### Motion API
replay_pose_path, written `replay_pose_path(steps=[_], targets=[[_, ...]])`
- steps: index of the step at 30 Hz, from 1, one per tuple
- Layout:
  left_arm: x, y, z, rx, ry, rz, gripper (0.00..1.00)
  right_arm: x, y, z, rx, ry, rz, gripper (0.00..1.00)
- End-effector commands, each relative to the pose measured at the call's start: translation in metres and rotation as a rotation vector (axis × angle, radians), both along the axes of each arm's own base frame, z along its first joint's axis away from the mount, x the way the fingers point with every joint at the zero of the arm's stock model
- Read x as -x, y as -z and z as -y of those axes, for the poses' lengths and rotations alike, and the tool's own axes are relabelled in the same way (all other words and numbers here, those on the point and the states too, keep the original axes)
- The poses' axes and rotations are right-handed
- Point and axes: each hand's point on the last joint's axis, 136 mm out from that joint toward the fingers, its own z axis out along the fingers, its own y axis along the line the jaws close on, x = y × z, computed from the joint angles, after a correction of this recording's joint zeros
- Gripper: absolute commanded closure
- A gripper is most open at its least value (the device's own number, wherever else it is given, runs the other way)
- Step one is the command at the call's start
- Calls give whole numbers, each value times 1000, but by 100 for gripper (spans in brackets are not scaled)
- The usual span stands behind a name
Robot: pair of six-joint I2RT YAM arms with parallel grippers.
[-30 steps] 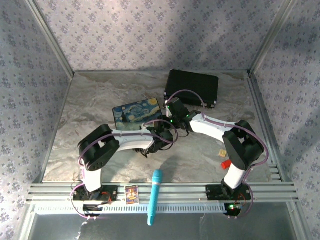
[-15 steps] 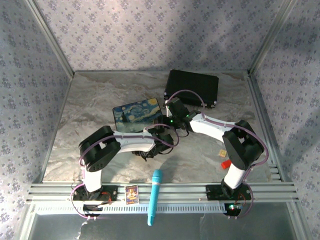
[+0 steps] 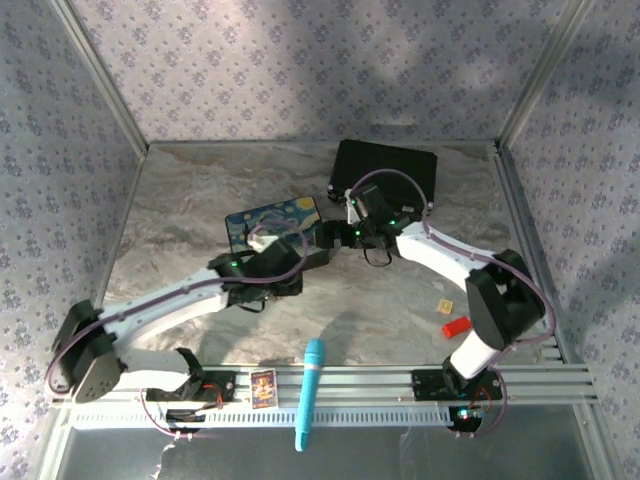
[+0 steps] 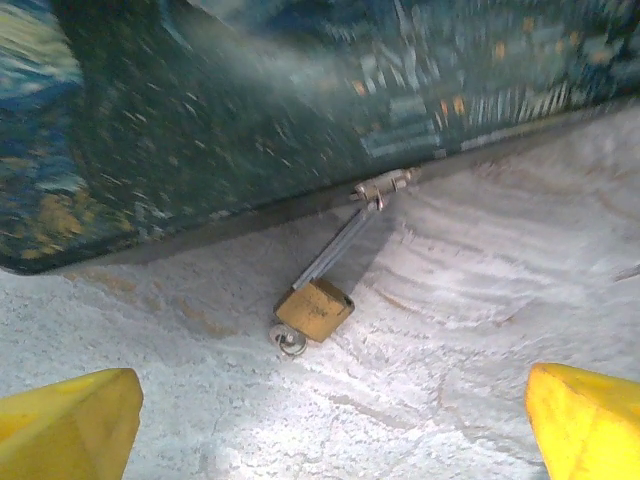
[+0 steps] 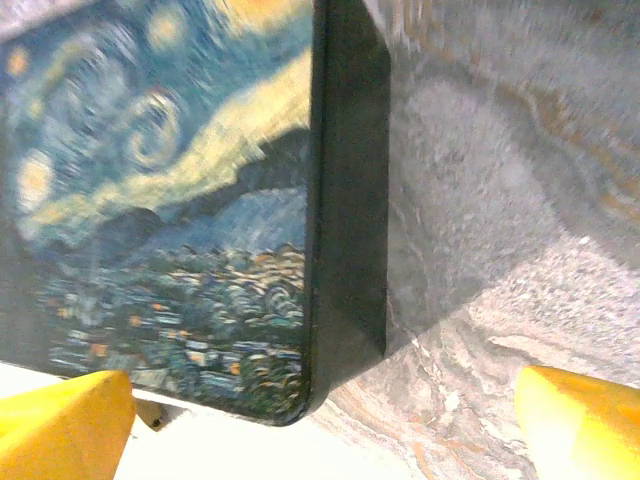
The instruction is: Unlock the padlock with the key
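Padlock [image 4: 313,310] brass-look metal w/ shiny shackle [image 4: 335,250]; box [image 4: 250,110] smooth, painted.

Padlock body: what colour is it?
The padlock body is brass-gold, its shackle silver; the left wrist view shows it best.

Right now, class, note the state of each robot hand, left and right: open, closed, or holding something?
Left hand: open, holding nothing.
Right hand: open, holding nothing.
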Motion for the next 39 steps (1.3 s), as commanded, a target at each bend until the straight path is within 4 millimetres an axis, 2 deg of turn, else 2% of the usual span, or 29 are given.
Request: replay_pose_path(steps=[1,4,6,9,18,32,39], targets=[[-5,-8,-6,144,-33,13,0,15,-27,1,-46,-13,93,1],[-10,-6,-21,308,-110,-2,0,40,-25,-17,-76,-80,113,3],[-14,-4,-29,425,-169,-9,0,59,-16,-38,-90,-143,106,7],[-17,0,-44,473,-240,0,0,79,-1,-64,-76,-201,106,11],[-17,10,-78,503,-365,7,0,99,55,-125,-28,-278,52,28],[-13,20,-86,478,-392,8,0,102,102,-147,131,-286,52,30],[-13,20,-88,471,-399,14,0,105,119,-144,206,-263,37,36]])
